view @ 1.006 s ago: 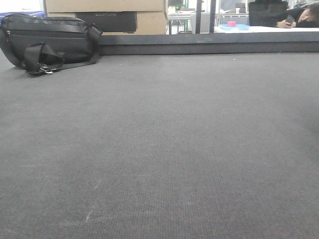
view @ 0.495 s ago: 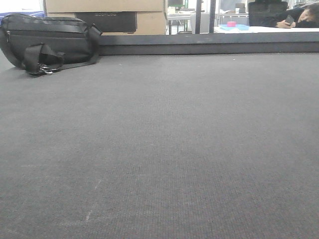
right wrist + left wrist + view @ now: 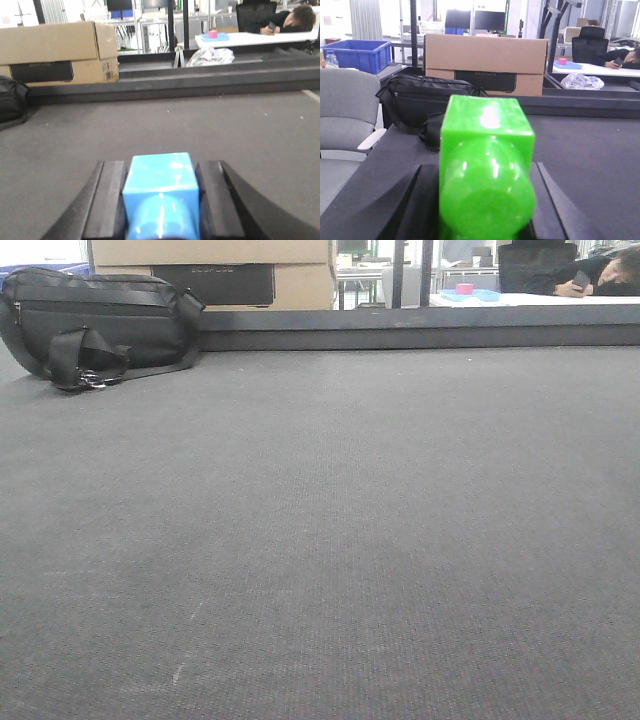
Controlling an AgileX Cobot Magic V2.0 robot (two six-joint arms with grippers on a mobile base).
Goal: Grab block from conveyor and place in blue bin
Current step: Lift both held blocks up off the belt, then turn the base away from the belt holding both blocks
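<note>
The left gripper clamps a green block over the conveyor — the right gripper likewise pinches a blue block. The bin stands off left, beyond a chair; a bag lies at the conveyor's far-left corner.

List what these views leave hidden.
- Front view: black bag cut by left edge; distant pink item too small to identify.
- Left wrist: green block, blurred, hides the conveyor beneath; contents of blue bin behind its wall.
- Right wrist: blue block cut off by bottom edge.
</note>
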